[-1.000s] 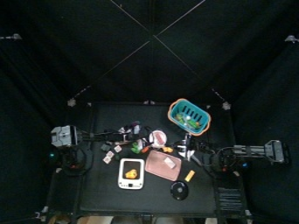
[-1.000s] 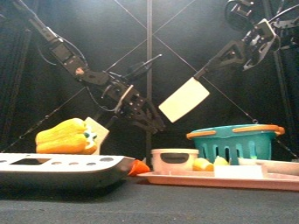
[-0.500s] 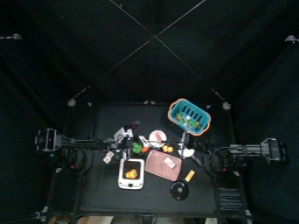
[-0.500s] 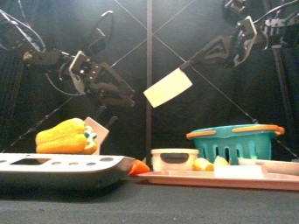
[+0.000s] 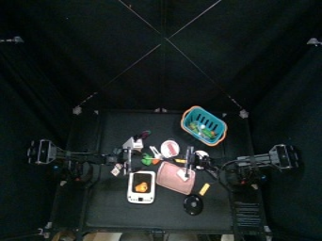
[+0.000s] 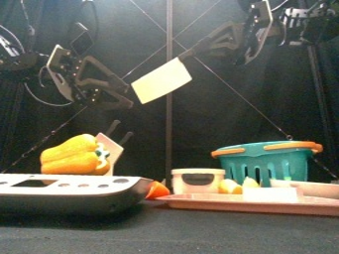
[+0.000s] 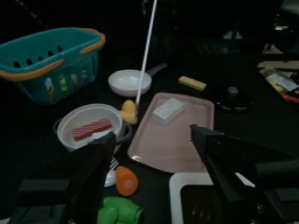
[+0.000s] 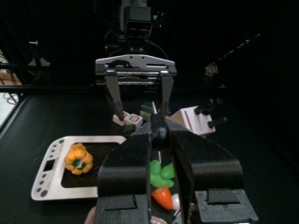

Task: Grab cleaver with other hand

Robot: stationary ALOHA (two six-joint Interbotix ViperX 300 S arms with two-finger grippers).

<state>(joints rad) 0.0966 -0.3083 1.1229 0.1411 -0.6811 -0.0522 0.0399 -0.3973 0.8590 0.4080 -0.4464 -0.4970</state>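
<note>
The cleaver (image 6: 162, 79) hangs in the air, its pale blade tilted and its dark handle running up to the right. My right gripper (image 6: 228, 42) is shut on that handle; the right wrist view shows its jaws (image 8: 158, 144) pressed together around it. My left gripper (image 6: 82, 77) floats left of the blade, open and apart from it. In the left wrist view its jaws (image 7: 158, 166) stand wide, and the cleaver (image 7: 149, 44) shows edge-on as a thin white line beyond them. From the right wrist view the left gripper (image 8: 135, 74) faces me, open with nothing in it.
Below on the table stand a white scale (image 6: 66, 189) with a yellow pepper (image 6: 75, 156), a pink tray (image 6: 252, 201), a white bowl (image 6: 199, 181) and a teal basket (image 6: 269, 159). The left wrist view also shows a bowl of red slices (image 7: 87, 127) and an orange piece (image 7: 126, 179).
The right gripper has carried the cleaver leftward and slightly higher in the front view. The left gripper has drawn back to the left, staying open.
</note>
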